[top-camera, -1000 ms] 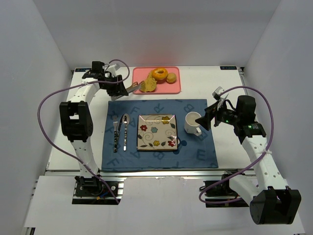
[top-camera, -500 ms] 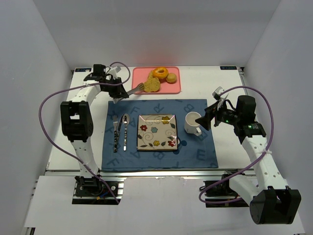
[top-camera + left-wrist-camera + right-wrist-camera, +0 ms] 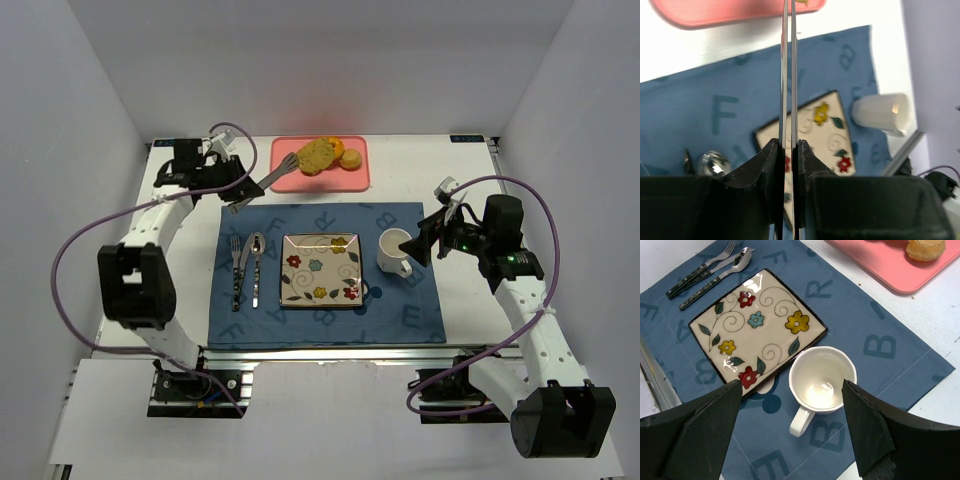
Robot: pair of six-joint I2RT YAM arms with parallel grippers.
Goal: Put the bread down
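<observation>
Bread [image 3: 317, 157] hangs at the tip of metal tongs [image 3: 275, 173] over the pink tray [image 3: 340, 181], overlapping the orange doughnut [image 3: 337, 148]. The left claw [image 3: 243, 186] is clamped tight on the tongs' two blades. The right claw [image 3: 426, 240] is spread wide and holds nothing, well above the white mug [image 3: 822, 377] on the blue mat.
</observation>
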